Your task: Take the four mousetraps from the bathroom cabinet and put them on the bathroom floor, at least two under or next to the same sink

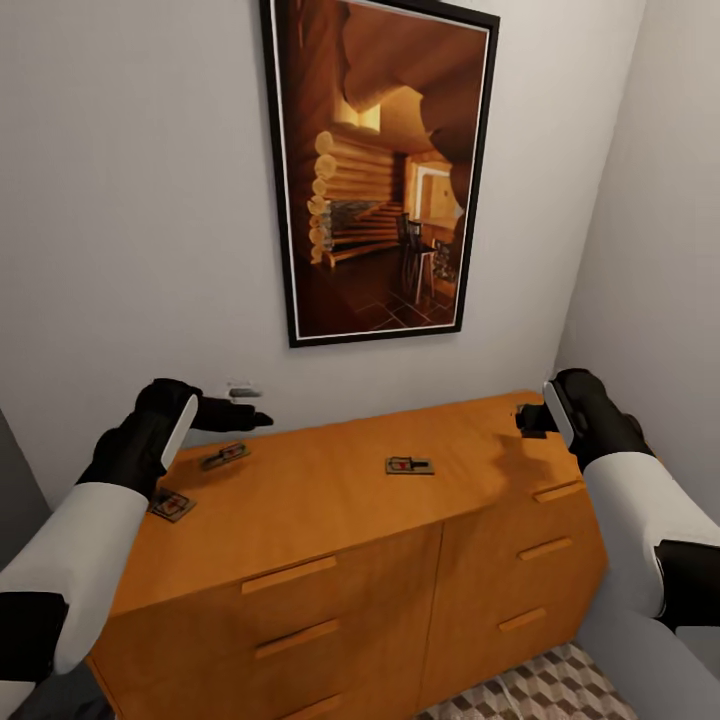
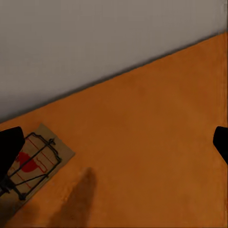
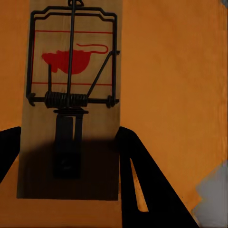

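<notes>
Nearest your lens, in the right wrist view, a mousetrap is held above the cabinet top in the right gripper, whose dark fingers are closed on both long edges of the board near its near end. Treat this trap as light, stiff and thin: a small wooden board with a wire bail and coil spring across its middle and a red mouse printed on it. Keep it pinched across the long bare edges of the board, clear of the wire. That close view gives you the wire layout; the head view does not, for there the right gripper hangs over the cabinet top's right rear corner and hides most of what it holds. The head view instead gives you the spread: one mousetrap near the middle of the top, one toward the left rear, and one at the left front edge, partly behind your left forearm. The left gripper hovers near the wall above the left rear of the top; in the left wrist view its fingertips sit wide apart, with a mousetrap just beside one of them. A framed picture of a log cabin hangs on the wall above, and a patch of cube-patterned bathroom floor shows at the cabinet's foot.
</notes>
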`<state>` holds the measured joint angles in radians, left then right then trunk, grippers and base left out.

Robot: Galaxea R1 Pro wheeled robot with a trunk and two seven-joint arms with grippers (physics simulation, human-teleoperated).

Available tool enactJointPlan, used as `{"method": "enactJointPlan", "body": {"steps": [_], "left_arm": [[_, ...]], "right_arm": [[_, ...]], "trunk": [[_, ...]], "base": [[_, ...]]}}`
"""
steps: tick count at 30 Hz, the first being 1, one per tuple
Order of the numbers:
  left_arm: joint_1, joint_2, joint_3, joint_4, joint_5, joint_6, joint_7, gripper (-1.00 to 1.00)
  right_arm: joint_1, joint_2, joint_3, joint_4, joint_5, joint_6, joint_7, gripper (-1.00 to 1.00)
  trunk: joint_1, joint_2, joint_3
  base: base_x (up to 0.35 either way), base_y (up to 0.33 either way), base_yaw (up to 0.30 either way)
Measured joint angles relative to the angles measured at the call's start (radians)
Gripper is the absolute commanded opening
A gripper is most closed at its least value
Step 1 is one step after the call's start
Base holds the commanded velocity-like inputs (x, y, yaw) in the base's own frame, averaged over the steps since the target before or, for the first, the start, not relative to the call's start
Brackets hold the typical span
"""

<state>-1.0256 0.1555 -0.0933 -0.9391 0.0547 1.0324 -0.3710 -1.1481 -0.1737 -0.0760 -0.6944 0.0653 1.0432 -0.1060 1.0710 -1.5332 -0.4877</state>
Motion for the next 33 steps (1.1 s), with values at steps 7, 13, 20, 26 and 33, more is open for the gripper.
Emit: {"method": "enactJointPlan", "body": {"steps": [7,13,20,26,33], "left_arm": [[0.000,0.004,-0.046,-0.002,0.000,0.000,-0.002,1.00],[0.000,0.007,-0.054,-0.002,0.000,0.000,-0.003,1.00],[0.000,0.007,-0.055,0.005,0.000,0.001,-0.003,1.00],[0.000,0.008,-0.055,0.002,-0.001,0.000,-0.002,1.00],[0.000,0.008,-0.056,0.003,-0.001,0.000,-0.002,1.00]], "right_arm": [[0.000,0.000,0.000,0.000,0.000,0.000,0.000,-1.00],[0.000,0.001,0.000,0.000,0.000,0.000,0.000,-1.00],[0.000,0.001,0.000,0.000,0.000,0.000,0.001,-1.00],[0.000,0.001,0.000,0.000,-0.001,0.000,0.000,-1.00],[0.000,0.001,0.000,0.001,-0.001,0.000,0.000,-1.00]], "trunk": [[0.000,0.000,0.000],[0.000,0.000,0.000],[0.000,0.000,0.000],[0.000,0.000,0.000],[0.000,0.000,0.000]], "base": [[0.000,0.000,-0.172],[0.000,0.000,-0.034],[0.130,0.122,-0.005],[0.182,0.115,0.000],[0.039,0.021,0.000]]}}
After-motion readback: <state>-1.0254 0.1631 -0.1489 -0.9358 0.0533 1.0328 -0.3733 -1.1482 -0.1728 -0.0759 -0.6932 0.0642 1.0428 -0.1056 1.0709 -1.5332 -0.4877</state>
